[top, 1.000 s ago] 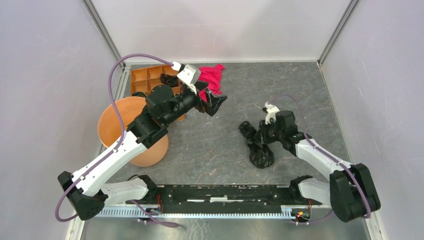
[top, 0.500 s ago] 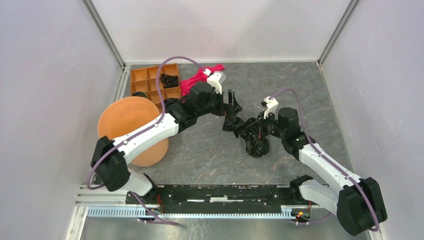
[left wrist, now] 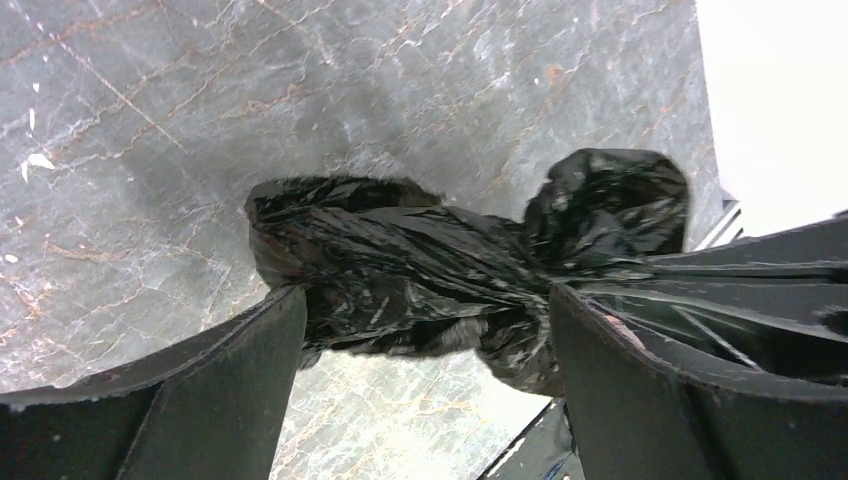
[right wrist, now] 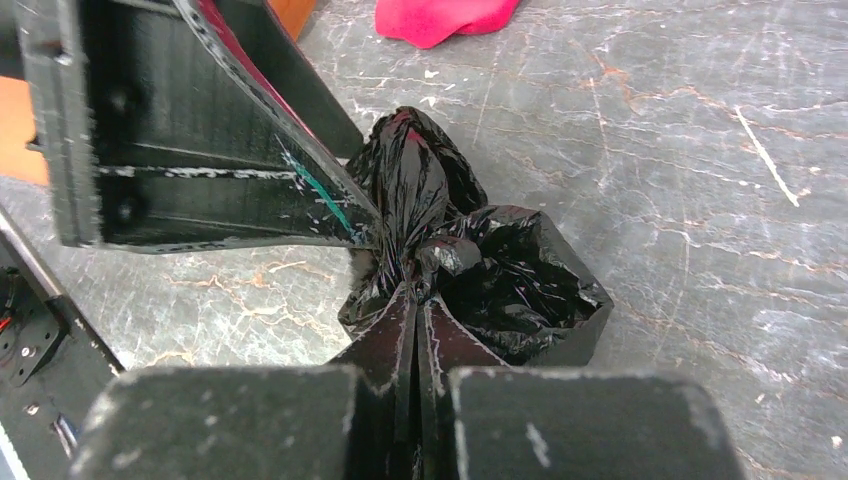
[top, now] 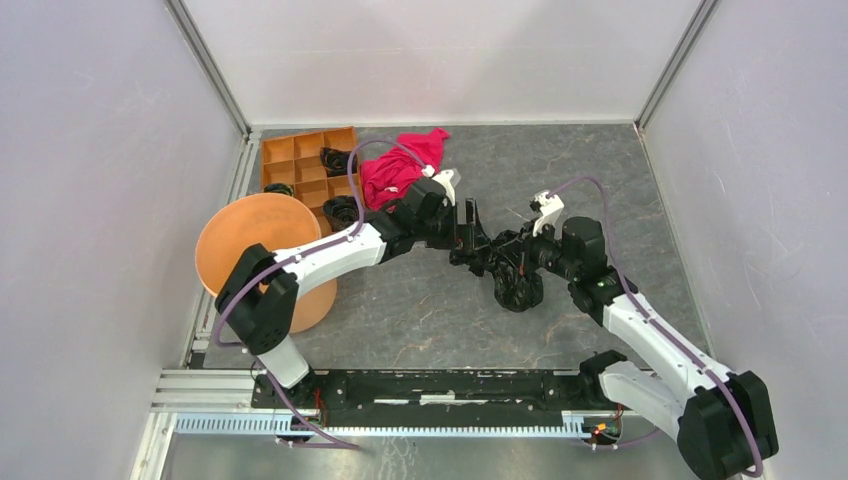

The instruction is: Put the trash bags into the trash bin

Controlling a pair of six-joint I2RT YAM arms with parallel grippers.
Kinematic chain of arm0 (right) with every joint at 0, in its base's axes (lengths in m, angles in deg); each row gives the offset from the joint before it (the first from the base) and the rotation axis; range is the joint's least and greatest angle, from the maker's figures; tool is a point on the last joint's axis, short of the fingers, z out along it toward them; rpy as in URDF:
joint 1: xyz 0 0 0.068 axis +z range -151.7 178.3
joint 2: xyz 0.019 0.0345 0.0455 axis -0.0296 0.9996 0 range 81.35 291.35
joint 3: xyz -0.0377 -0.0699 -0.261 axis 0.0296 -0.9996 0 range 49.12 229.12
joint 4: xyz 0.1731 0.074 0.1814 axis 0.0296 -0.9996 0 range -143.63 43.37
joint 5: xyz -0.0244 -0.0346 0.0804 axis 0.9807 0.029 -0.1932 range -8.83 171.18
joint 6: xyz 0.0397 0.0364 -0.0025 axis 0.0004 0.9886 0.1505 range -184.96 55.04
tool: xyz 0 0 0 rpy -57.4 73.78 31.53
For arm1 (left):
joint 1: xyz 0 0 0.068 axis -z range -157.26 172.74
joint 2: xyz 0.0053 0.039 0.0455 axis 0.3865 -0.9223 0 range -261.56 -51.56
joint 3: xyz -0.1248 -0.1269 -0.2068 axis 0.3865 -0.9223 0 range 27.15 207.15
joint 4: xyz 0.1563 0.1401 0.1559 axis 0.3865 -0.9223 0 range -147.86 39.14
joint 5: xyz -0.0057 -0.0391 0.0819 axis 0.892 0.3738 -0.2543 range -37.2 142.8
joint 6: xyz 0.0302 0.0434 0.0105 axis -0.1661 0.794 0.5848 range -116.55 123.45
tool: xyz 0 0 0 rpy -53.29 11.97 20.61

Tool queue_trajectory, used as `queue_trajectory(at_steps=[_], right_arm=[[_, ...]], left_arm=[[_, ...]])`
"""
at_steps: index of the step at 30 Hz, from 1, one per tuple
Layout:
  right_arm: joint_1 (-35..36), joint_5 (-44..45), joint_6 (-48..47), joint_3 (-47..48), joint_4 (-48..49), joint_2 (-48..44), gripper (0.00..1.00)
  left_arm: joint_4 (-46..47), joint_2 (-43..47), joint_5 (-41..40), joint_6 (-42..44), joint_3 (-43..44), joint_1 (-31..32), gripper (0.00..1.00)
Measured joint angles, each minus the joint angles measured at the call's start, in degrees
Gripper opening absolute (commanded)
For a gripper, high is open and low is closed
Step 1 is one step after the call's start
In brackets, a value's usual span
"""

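Over the last second the left gripper (top: 468,235) has swung away from the cloth (top: 390,172) and come across to the bag (top: 520,290). The right gripper (top: 507,265) has drawn that bag upward to meet it. The two grippers now stand tip to tip, with the bag between and just below them.

The right gripper is closed tight on a gathered neck of the film. The left gripper is spread wide and has hold of nothing yet, with the bag's twisted end lying in the gap between its fingers (left wrist: 210,385).

I judge this to be a handover about to happen. The bin (top: 240,240) stands well behind the left gripper, beside that arm's own base and far from the right gripper, so the left arm is the one that can reach it. No bag is in the bin yet.

The top view alone shows the route back to the bin. The left wrist view alone shows that its jaws straddle the bag without pinching it. The right wrist view alone shows its fingers (right wrist: 385,350) pressed flat together on the film, with one left finger touching the bag just ahead. No view tells whether the bag is clear of the table.
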Motion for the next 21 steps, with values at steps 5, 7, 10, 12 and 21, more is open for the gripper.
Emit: queue_trajectory(at_steps=[5, 7, 10, 12, 21], right_arm=[[0.0, 3.26, -1.92, 0.63, -4.59, -2.45, 0.01], [0.0, 4.48, -2.8, 1.05, -6.32, -3.48, 0.01], [-0.11, 5.99, -3.65, 2.08, -9.01, -5.18, 0.01], [-0.11, 6.54, -4.07, 3.1, -10.4, -6.01, 0.01], [-0.11, 3.04, -4.26, 6.95, -11.93, -6.75, 0.02]], left_arm=[[0.15, -0.94, 0.57, -1.36, -1.07, -0.57, 0.78], [0.72, -0.94, 1.44, -1.73, -1.33, -1.01, 0.67], [2.23, -0.94, 2.91, -2.45, -1.9, -1.53, 0.51], [2.84, -0.94, 3.8, -2.89, -2.16, -1.79, 0.47], [4.28, -0.22, 6.91, -3.87, -2.23, -2.45, 0.96]])
